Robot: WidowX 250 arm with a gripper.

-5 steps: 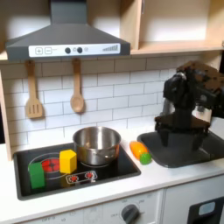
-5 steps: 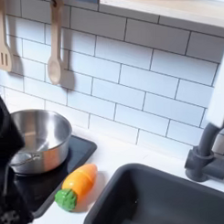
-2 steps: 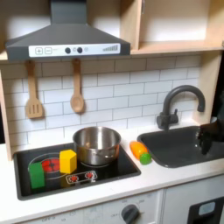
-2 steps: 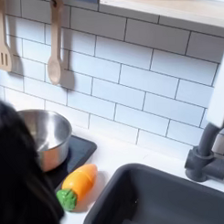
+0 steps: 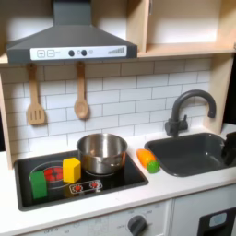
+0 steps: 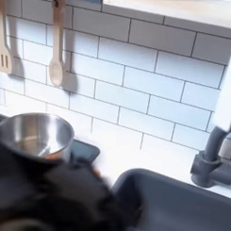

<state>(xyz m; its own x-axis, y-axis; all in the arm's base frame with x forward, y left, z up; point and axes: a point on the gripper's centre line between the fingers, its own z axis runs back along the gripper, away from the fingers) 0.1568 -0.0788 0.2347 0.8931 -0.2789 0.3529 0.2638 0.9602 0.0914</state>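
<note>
A steel pot (image 5: 101,152) stands on the black stovetop (image 5: 120,180) in both exterior views, also seen as the pot (image 6: 33,137). An orange carrot with a green end (image 5: 147,159) lies on the white counter between the stove and the sink (image 5: 189,152). A dark part of my arm (image 5: 230,147) shows at the first exterior view's right edge, beside the sink. In the second exterior view a blurred dark mass of the arm (image 6: 64,197) covers the lower left, over the stove's front and the carrot's spot. The fingers cannot be made out in it.
A yellow block (image 5: 71,170) and a green block (image 5: 39,183) stand on the stove's left. A dark faucet (image 5: 184,109) rises behind the sink. A wooden spatula (image 5: 35,97) and a spoon (image 5: 81,92) hang on the tiled wall under the hood (image 5: 69,41).
In the first exterior view the arm has left the sink area toward the right edge. In the second exterior view its dark blur has spread right, now hiding the carrot.
</note>
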